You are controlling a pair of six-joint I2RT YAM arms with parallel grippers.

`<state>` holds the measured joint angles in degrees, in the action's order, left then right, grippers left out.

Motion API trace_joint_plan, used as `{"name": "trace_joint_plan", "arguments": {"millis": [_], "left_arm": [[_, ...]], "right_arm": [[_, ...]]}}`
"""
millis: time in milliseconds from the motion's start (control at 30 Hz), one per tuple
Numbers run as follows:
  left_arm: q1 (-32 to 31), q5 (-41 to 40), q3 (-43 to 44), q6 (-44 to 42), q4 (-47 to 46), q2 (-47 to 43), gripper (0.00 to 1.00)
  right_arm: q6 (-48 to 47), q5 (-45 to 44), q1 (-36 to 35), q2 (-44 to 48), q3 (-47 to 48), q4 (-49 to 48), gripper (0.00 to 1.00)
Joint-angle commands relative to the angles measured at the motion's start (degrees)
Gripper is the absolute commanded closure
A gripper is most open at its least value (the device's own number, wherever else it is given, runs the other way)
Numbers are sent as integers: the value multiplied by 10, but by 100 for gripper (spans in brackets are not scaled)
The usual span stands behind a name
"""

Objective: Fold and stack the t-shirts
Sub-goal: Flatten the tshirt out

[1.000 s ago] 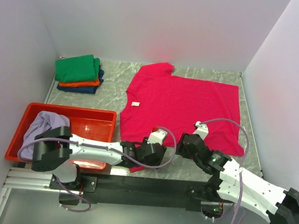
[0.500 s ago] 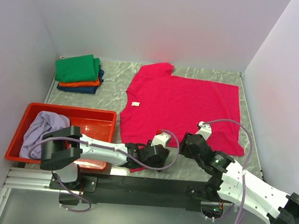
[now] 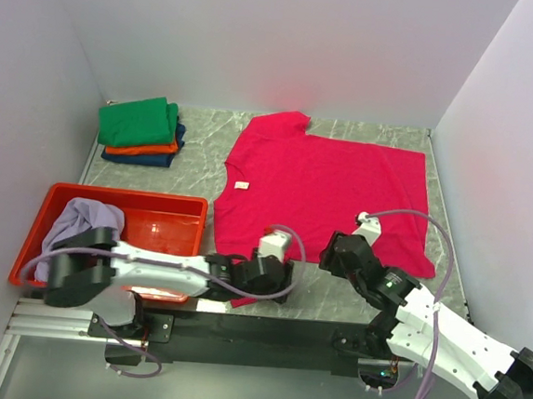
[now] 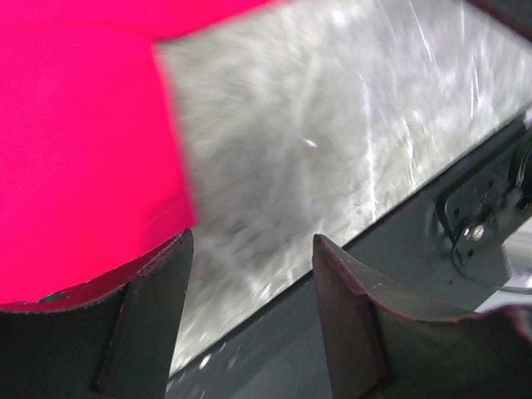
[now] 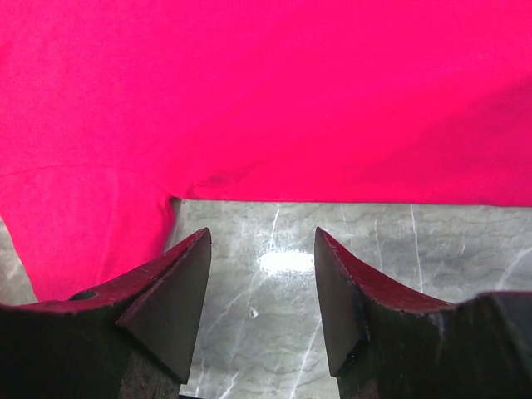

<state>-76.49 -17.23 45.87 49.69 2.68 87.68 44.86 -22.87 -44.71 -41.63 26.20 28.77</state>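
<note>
The pink shirt (image 3: 323, 190) lies spread flat on the right half of the marble tabletop (image 3: 206, 148), with its collar towards the left and a small white label (image 3: 242, 185) at the neck.

The left tool (image 3: 258, 275) is low at the near edge, by the shirt's near sleeve. From the left wrist, its jaws stand apart with nothing between them. Only bare tabletop (image 4: 332, 150) shows in the gap, the pink shirt (image 4: 75, 141) lies off to the left finger's side, and a black rail (image 4: 465, 208) runs along the table's edge.

The right tool (image 3: 335, 252) is close by, just short of the near hem. From the right wrist, its jaws are also apart and empty over the tabletop (image 5: 283, 266), and the pink shirt (image 5: 266, 83) fills the view beyond the tips.

In the far left corner is a folded stack, with the green shirt (image 3: 138, 121) on top, the orange shirt (image 3: 140, 147) under it and the dark blue shirt (image 3: 144, 159) at the bottom. A red tray (image 3: 127, 193) at the near left holds the crumpled lavender shirt (image 3: 77, 225). The left arm reaches across the tray's near right corner.
</note>
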Motion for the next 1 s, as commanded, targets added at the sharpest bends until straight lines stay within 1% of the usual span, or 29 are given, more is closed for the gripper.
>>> {"name": "trace_joint_plan", "arguments": {"millis": [0, 67, 100, 200, 300, 400, 500, 733, 967], "left_arm": [[-4, -112, -12, 92, 102, -81, 34], [-14, -149, -19, 142, 164, -109, 34], [-17, -175, -29, 199, 221, -117, 35], [-24, -171, -54, 268, 286, -139, 36], [-27, -147, -77, 312, 302, -143, 36], [-35, -141, -86, 348, 320, -140, 38], [-42, -142, -81, 368, 340, -136, 39], [-43, -130, -67, 373, 349, -105, 40], [-48, -119, -50, 348, 334, -101, 41]], "right_arm": [[-10, -9, 9, 1, 14, -17, 40], [-15, -4, 14, -4, 15, -21, 40], [-18, -2, 16, -6, 16, -24, 40], [-27, 3, 23, -15, 19, -32, 40], [-32, 10, 29, -21, 21, -41, 40], [-36, 13, 31, -23, 21, -45, 40], [-41, 17, 38, -25, 19, -50, 40], [-45, 29, 49, -21, 11, -58, 40], [-47, 39, 55, -16, 5, -67, 40]]}}
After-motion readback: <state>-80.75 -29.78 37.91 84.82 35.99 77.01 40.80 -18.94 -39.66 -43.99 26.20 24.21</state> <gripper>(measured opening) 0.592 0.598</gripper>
